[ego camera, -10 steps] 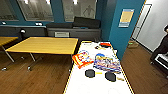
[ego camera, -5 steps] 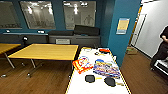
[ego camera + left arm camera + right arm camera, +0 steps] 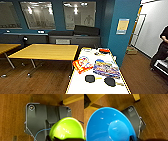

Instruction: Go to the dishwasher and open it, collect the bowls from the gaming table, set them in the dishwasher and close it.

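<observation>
The left pincer and right pincer are both closed, each holding a bowl. Close under the left wrist camera, a lime-green bowl point(image 3: 67, 129); under the right, a blue bowl point(image 3: 109, 125); below both, wooden floor point(image 3: 12, 119) and yellow table legs. Whole head view shifted over the last second, so camera movement, not objects: gaming tabletop point(image 3: 82, 88) now slightly farther away. Probably backing away with the collected bowls. Two dark table-tennis paddles side by side near the tabletop's near end, just before the board-game boxes point(image 3: 106, 68). Likely ahead of both pincers, not under them.
</observation>
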You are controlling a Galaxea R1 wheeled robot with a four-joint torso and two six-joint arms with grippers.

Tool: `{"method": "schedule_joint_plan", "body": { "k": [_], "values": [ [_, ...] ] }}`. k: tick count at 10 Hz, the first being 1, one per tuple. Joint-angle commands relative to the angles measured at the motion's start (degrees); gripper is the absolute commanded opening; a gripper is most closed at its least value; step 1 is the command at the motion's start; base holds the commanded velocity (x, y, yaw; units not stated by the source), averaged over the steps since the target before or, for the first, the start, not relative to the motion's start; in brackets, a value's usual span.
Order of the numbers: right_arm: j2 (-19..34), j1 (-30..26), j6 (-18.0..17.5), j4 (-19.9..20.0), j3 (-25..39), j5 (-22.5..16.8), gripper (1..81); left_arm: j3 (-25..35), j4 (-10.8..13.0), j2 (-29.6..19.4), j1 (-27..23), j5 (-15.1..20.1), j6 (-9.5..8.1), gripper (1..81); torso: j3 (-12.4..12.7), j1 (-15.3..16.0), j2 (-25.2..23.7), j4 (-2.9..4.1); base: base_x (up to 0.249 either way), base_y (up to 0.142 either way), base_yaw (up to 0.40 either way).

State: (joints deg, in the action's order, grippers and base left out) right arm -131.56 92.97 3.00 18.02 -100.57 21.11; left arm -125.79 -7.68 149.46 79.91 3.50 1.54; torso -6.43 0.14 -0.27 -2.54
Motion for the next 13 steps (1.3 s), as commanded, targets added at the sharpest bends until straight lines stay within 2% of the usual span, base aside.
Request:
{"method": "schedule_joint_plan", "body": {
  "k": [1, 6, 7, 11, 13],
  "values": [
    [1.3, -1.2, 0.3, -1.8, -0.7, -4.1, 1.0, -1.0, 0.6, -0.4, -1.9, 3.7, 0.49, 1.0, 0.0, 0.0, 0.0, 0.00, -0.078, 0.000, 0.000],
    [-4.5, -1.3, 0.2, -1.6, -10.9, -7.7, 1.0, -6.8, 1.0, 2.3, -0.6, 3.6, 0.49, 1.0, 0.0, -0.1, 0.0, 0.00, -0.085, 0.000, 0.000],
    [-5.6, -1.3, 0.1, -1.6, -13.1, -7.8, 1.0, -8.1, 1.7, 3.0, -0.4, 3.6, 0.49, 1.0, 0.0, -0.1, 0.0, 0.00, -0.103, 0.000, 0.000],
    [-6.7, -1.3, 0.1, -1.5, -17.4, -9.0, 1.0, -13.8, 2.8, 6.3, -0.2, 3.7, 0.49, 1.0, 0.0, -0.1, -0.1, 0.00, -0.103, 0.000, 0.000],
    [-9.0, -1.2, -0.2, -1.1, -22.4, -10.5, 1.0, -15.1, 3.2, 7.1, -0.2, 3.7, 0.49, 1.0, 0.0, -0.1, -0.1, 0.00, -0.103, 0.000, 0.000]
  ]
}}
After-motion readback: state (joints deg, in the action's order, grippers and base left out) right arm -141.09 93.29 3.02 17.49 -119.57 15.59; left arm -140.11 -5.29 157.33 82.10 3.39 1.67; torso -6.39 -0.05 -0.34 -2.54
